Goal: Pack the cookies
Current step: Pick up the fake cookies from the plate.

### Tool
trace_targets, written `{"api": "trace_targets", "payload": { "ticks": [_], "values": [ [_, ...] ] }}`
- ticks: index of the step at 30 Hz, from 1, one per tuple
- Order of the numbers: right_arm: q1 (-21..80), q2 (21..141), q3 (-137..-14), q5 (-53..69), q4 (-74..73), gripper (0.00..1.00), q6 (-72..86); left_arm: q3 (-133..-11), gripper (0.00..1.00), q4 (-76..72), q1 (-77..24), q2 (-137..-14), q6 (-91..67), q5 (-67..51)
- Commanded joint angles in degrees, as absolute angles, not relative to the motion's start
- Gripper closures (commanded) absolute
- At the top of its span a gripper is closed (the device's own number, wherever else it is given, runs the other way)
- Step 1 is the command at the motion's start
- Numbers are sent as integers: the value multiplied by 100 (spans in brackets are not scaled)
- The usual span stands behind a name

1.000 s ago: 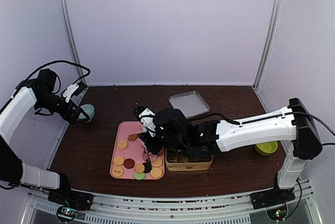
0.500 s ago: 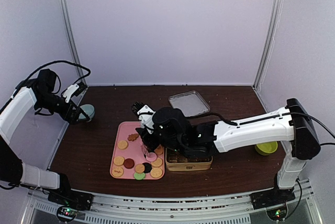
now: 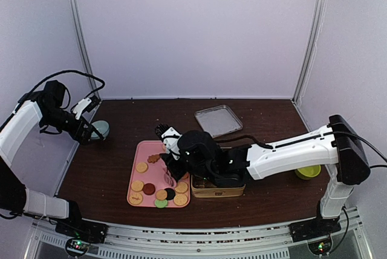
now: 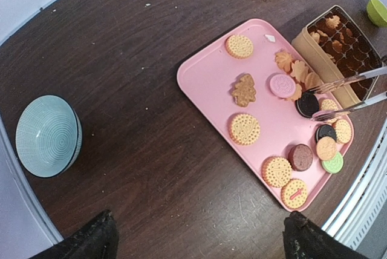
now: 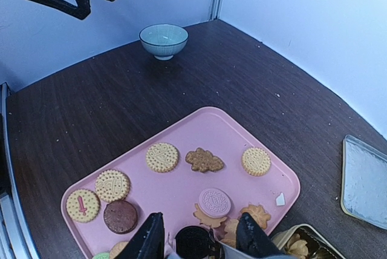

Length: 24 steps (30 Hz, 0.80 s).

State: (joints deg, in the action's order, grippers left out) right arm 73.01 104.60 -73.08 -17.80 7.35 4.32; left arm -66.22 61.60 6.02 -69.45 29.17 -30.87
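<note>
Likely light and crumbly, the black cookie [image 4: 307, 104] wants gentle pressure on opposite rims, where the half-spread right pincer [image 5: 201, 239] straddles it, grip unclear; left pincer [image 4: 199, 238] gapes wide.

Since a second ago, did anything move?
The right arm shifted a tiny bit over the pink tray; its jaws straddle a black cookie, with nothing visibly picked up or dropped. The left arm, bowl, other cookies and gold tin stayed put.
</note>
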Motion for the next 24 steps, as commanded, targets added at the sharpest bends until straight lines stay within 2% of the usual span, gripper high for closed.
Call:
{"api": "trace_targets", "payload": {
  "ticks": [1, 7, 16, 21, 24],
  "values": [
    [7356, 10472, -7178, -1790, 845, 59, 561, -6774, 2, 6274, 624, -6987, 3027, -3233],
    [7376, 10383, -7246, -1915, 697, 64, 564, -6824, 2, 6281, 632, -7003, 3028, -3291],
    [7383, 10208, -7535, -2137, 403, 80, 482, -6908, 2, 6367, 628, -7066, 3018, -3367],
    [7382, 10037, -7655, -2145, 346, 96, 475, -6930, 2, 6382, 626, -7092, 3013, -3405],
    [7376, 9880, -7757, -2127, 359, 100, 459, -6958, 2, 6418, 628, -7122, 3014, -3456]
  ]
}}
